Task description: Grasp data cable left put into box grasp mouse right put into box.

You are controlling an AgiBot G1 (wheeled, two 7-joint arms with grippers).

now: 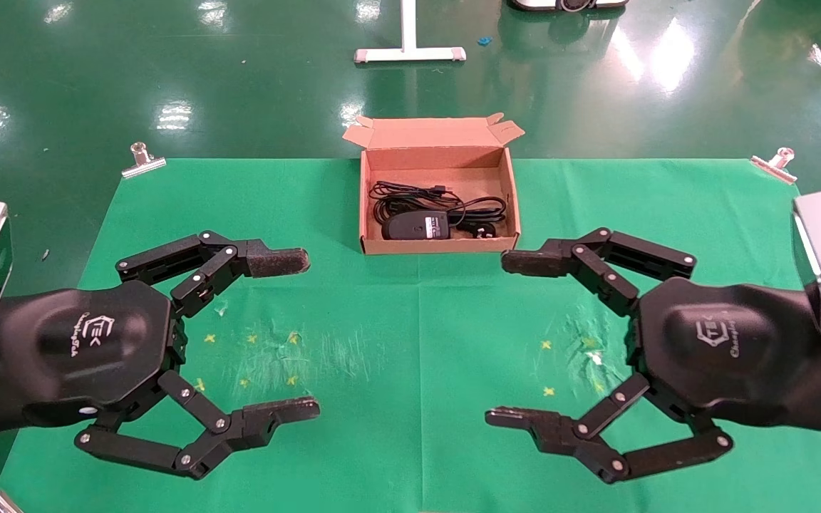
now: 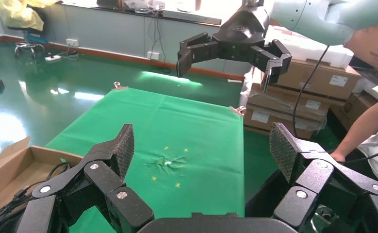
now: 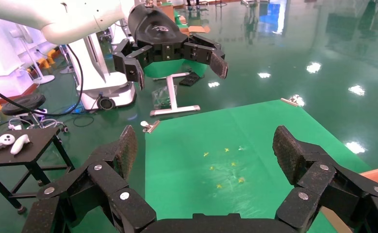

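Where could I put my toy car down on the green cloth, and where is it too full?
Bare cloth lies between the open left end effector and open right end effector, in front of the box. More lies either side of the box. The box is crowded: mouse and cable fill its floor.

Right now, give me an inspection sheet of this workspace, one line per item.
Surface: green cloth clipped at its corners, with small yellow marks and scuffs.
Job's things: box open at the far edge of the cloth; mouse and data cable both lie inside it.
Clutter: nothing seen on the cloth.
Grippers: left tool and right tool both open, empty, raised near the robot, facing each other.
Cables: the mouse's thin cord is looped inside the box.
Surroundings: glossy green floor, white stand beyond the box, stacked cartons, a person's arm.
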